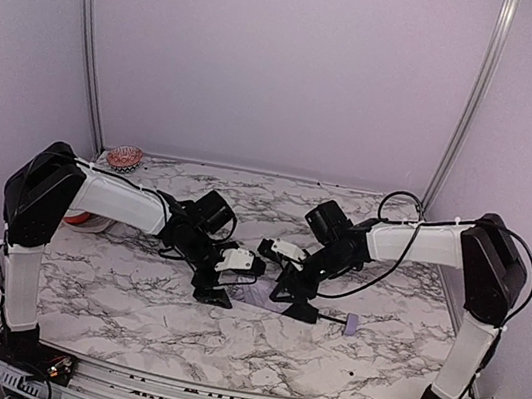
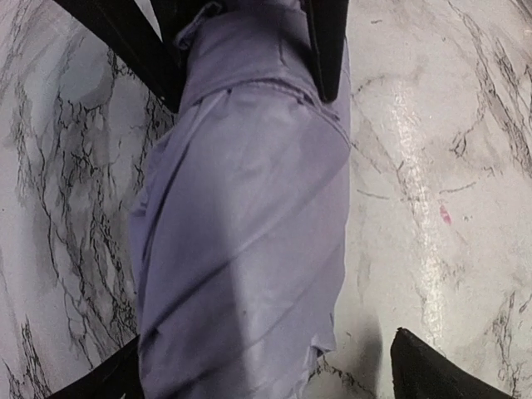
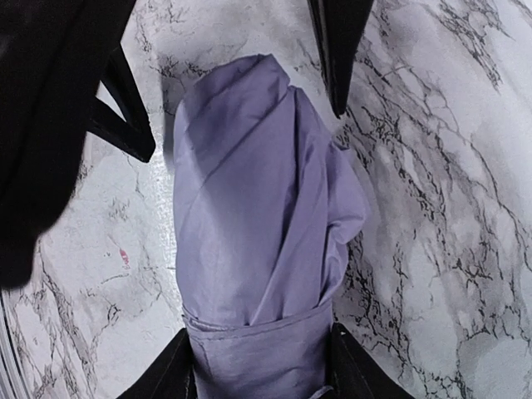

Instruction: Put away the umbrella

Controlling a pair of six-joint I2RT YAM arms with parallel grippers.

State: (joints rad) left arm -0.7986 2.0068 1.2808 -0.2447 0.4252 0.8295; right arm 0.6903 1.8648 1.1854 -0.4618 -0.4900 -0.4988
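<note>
The umbrella (image 1: 253, 294) lies folded on the marble table (image 1: 127, 309) between my two arms, a pale lavender bundle (image 2: 249, 233) with a strap round it (image 3: 258, 349). Its thin black shaft (image 1: 328, 317) runs right to a small lavender handle (image 1: 351, 323). My right gripper (image 3: 262, 374) is part open around the strapped end, a finger (image 3: 366, 378) to each side. My left gripper (image 2: 266, 366) straddles the other end and is open; table shows between the fabric and its right finger (image 2: 440, 374).
A red patterned bowl (image 1: 124, 156) sits at the back left corner. Something orange and white (image 1: 88, 222) lies under the left arm. Metal posts (image 1: 87, 40) rise at the back left and back right, against pale walls.
</note>
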